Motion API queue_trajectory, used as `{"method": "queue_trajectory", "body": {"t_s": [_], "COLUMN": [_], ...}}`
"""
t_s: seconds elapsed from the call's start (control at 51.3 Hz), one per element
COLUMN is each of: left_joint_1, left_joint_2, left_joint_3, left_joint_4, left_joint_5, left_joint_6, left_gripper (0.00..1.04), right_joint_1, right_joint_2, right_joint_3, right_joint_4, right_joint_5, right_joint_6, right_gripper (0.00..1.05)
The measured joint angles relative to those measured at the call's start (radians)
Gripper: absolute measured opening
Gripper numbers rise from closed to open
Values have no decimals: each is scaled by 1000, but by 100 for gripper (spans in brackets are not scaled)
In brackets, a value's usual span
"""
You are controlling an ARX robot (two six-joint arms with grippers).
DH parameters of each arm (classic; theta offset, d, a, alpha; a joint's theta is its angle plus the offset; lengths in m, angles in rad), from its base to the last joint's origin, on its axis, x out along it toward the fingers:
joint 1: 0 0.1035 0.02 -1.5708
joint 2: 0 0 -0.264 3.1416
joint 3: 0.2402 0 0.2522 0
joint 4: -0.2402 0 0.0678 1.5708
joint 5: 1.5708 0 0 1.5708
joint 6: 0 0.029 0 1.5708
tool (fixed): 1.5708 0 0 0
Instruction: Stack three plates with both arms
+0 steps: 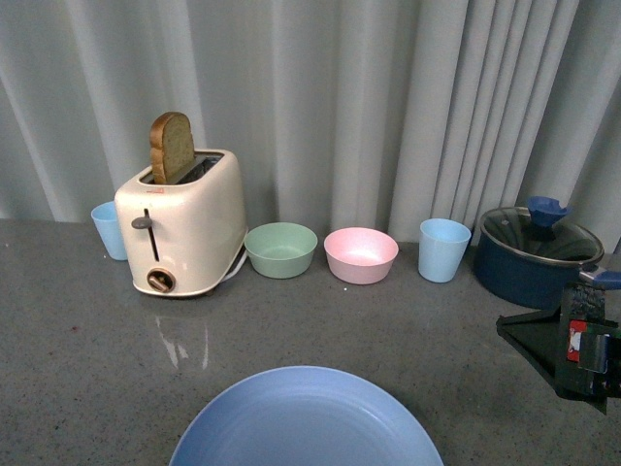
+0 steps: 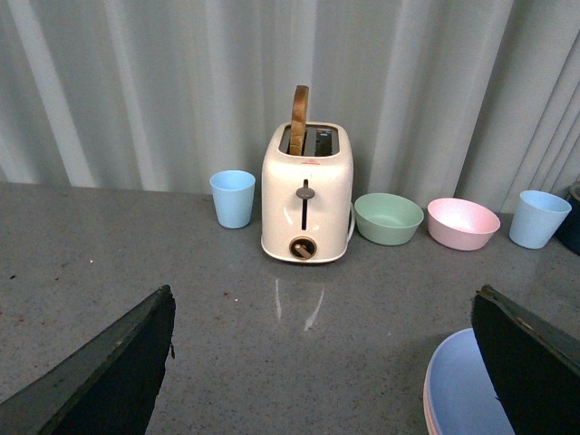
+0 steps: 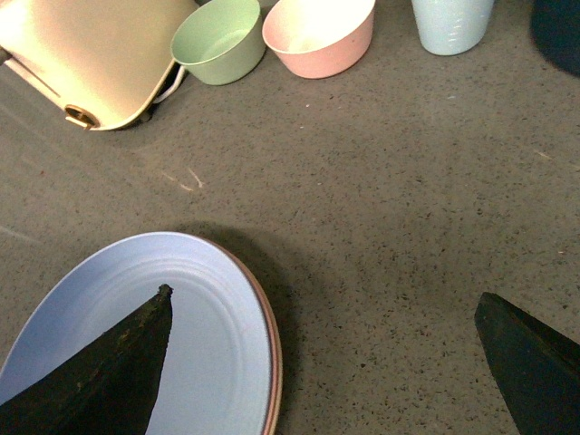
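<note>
Right now the light blue plate (image 1: 306, 419) is sitting at the near edge of the tabletop (image 1: 78, 340), lying on top of a pink plate (image 3: 275, 362) whose rim is peeking out beneath it; a third plate cannot be made out. Nothing is lying in the blue plate. Along the far edge, the toaster (image 1: 184, 225) is holding a slice of bread (image 1: 172, 146) upright in its slot, while the green bowl (image 1: 280, 249), pink bowl (image 1: 361, 254) and both blue cups (image 1: 443, 249) are showing no contents. A lidded dark blue pot (image 1: 532, 254) is standing at the far right. The left gripper (image 2: 322, 362) and right gripper (image 3: 326, 362) are both hovering with fingers spread, gripping nothing.
</note>
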Motion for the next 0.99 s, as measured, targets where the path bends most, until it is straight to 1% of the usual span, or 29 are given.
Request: {"method": "queue_trajectory", "body": {"t_s": [0.039,0.098,0.137,0.176,0.195,0.215,0.234,0.273,0.293,0.351,0.371,0.468,0.507,0.546,0.585,0.683,0.761,0.78,0.839,0.995], "left_joint_1": [0,0,0,0,0,0,0,0,0,0,0,0,0,0,0,0,0,0,0,0], "left_joint_2": [0,0,0,-1,-1,-1,-1,-1,-1,-1,-1,-1,-1,-1,-1,-1,-1,-1,-1,-1], "left_joint_3": [0,0,0,0,0,0,0,0,0,0,0,0,0,0,0,0,0,0,0,0], "left_joint_4": [0,0,0,0,0,0,0,0,0,0,0,0,0,0,0,0,0,0,0,0], "left_joint_5": [1,0,1,0,-1,-1,-1,0,0,1,0,0,0,0,0,0,1,0,0,0], "left_joint_6": [0,0,0,0,0,0,0,0,0,0,0,0,0,0,0,0,0,0,0,0], "left_gripper": [98,98,98,98,98,98,98,98,98,98,98,98,98,98,98,98,98,98,98,98], "right_joint_1": [2,21,25,27,27,26,21,11,7,-5,-6,-16,-19,-42,-58,-85,-88,-88,-88,-88], "right_joint_2": [5,53,76,92,90,74,46,-3,-30,-98,-107,-184,-211,-251,-284,-389,-473,-519,-611,-765], "right_joint_3": [-4,-51,-80,-158,-181,-219,-248,-276,-285,-310,-315,-365,-377,-390,-399,-425,-440,-439,-439,-451], "right_joint_4": [14,175,252,418,473,575,659,731,742,736,732,672,653,628,607,536,461,401,312,196], "right_joint_5": [20,142,196,304,336,387,417,428,429,428,427,412,408,366,344,344,344,342,341,339], "right_joint_6": [-5,-50,-76,-132,-146,-168,-180,-192,-196,-206,-206,-216,-217,-219,-221,-222,-222,-222,-222,-222], "right_gripper": [97,87,82,70,66,61,56,49,45,34,32,15,9,2,3,3,3,3,3,3]}}
